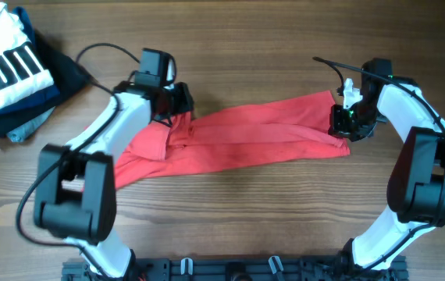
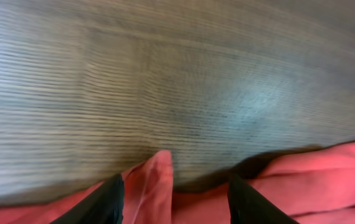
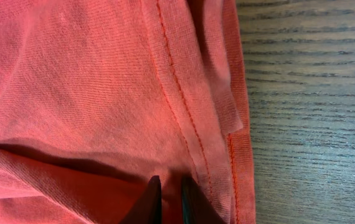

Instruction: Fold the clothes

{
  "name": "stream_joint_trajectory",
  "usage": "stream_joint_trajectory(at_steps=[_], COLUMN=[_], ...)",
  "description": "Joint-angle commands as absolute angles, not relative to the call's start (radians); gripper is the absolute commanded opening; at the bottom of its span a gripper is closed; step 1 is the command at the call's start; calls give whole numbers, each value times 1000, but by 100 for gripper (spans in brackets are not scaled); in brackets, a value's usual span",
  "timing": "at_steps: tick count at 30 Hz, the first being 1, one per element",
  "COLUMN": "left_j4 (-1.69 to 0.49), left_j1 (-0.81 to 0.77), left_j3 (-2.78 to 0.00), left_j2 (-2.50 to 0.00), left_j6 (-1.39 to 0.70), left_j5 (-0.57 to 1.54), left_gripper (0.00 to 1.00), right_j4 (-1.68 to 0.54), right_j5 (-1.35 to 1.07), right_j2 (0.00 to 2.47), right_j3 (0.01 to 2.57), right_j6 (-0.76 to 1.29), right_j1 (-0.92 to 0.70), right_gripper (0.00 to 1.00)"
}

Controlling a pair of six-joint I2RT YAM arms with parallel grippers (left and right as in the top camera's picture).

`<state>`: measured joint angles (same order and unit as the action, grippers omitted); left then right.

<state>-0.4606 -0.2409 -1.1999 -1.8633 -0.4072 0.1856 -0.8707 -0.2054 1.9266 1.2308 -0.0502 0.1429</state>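
Observation:
The clothes, a red T-shirt (image 1: 238, 139), lie stretched into a long band across the middle of the wooden table (image 1: 238, 47). My left gripper (image 1: 177, 105) is over the shirt's bunched left end. In the left wrist view its fingers (image 2: 106, 202) stand apart, and a raised fold of red cloth (image 2: 156, 180) sits loose between them, close to the left finger. My right gripper (image 1: 341, 125) is at the shirt's right end. The right wrist view shows it (image 3: 170, 190) pinched shut on the red fabric (image 3: 90, 93) just inside the stitched hem (image 3: 240, 155).
A pile of navy clothes (image 1: 47, 66) with a white black-striped garment (image 1: 4, 62) on top lies at the table's back left corner. A black cable (image 1: 105, 48) runs from the left arm toward that pile.

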Motion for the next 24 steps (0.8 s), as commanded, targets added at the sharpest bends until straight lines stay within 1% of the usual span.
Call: stream_joint_trajectory(at_steps=[1, 7, 16, 21, 24], left_j4=[-437, -422, -434, -437, -437], left_j1=[-262, -262, -262, -262, -262], left_j3=[-1211, -1211, -1211, -1211, -1211], left_j2=[-1920, -1945, -1979, -1979, -1979], left_j6=[-369, -344, -344, -344, -344], left_j5=[192, 170, 146, 122, 122], left_gripper=[53, 53, 50, 33, 24], right_j4=[-872, -872, -872, -872, -872], right_j5=[-204, -204, -204, -204, -204], right_j2=[1942, 1942, 1942, 1942, 1942], right_j3=[1223, 1222, 1223, 1222, 1223], right_j6=[-42, -42, -42, -43, -43], right_j1=[142, 142, 142, 142, 142], right_gripper=[12, 12, 12, 12, 12])
